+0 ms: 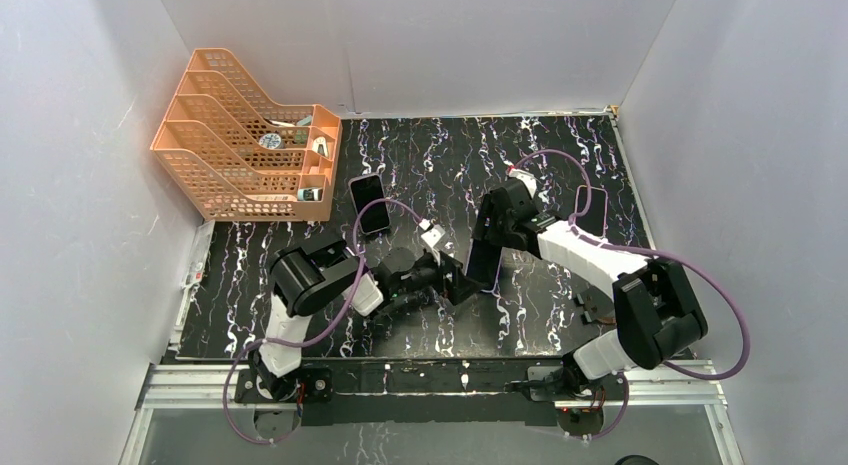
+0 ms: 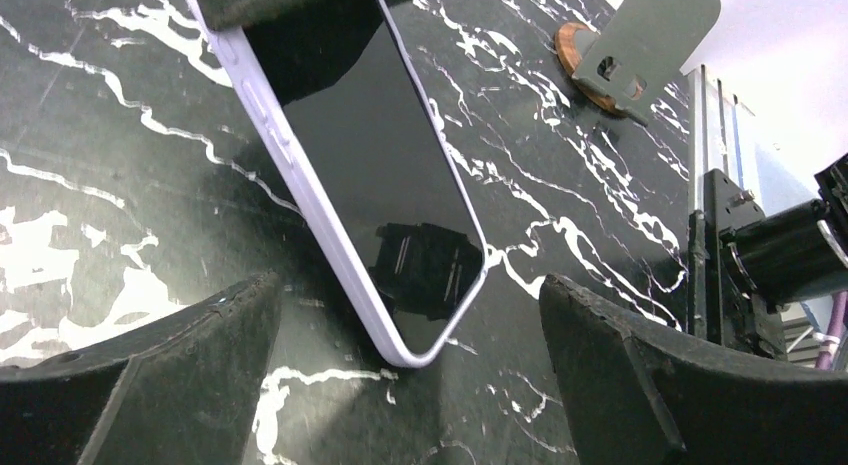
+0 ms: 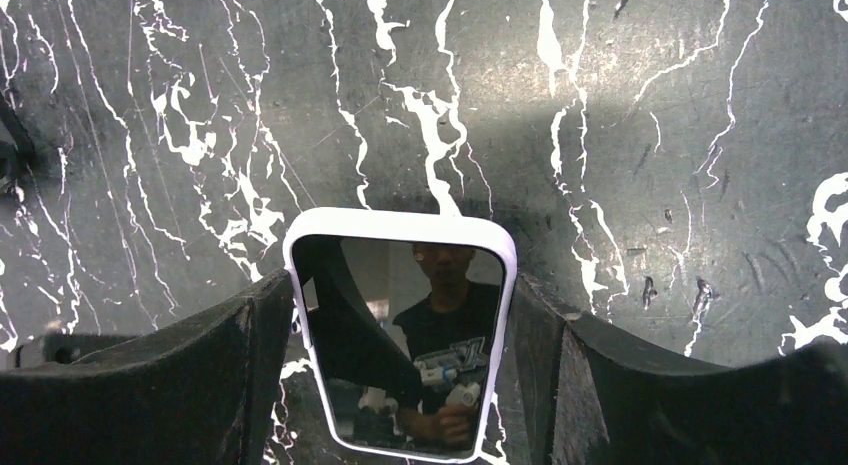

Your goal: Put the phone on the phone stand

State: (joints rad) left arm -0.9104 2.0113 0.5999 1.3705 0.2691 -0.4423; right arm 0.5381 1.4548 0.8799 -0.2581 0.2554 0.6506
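Observation:
A phone in a pale lilac case (image 1: 484, 265) hangs upright in my right gripper (image 1: 493, 233), its lower corner close to the table. In the right wrist view the phone (image 3: 400, 285) sits between both fingers (image 3: 250, 335), which press on its long edges. My left gripper (image 1: 460, 283) is open just left of the phone. In the left wrist view its fingers (image 2: 200, 335) stand wide apart on either side of the phone's (image 2: 370, 175) lower corner, not touching it. The phone stand (image 2: 650, 35), a grey plate on a round wooden base, stands farther off; it shows partly behind the right arm (image 1: 597, 307).
A second phone (image 1: 370, 203) lies flat on the black marble table (image 1: 560, 155), screen up, near an orange file rack (image 1: 240, 135) at the back left. White walls enclose the table. A metal rail runs along the near edge (image 1: 430, 370).

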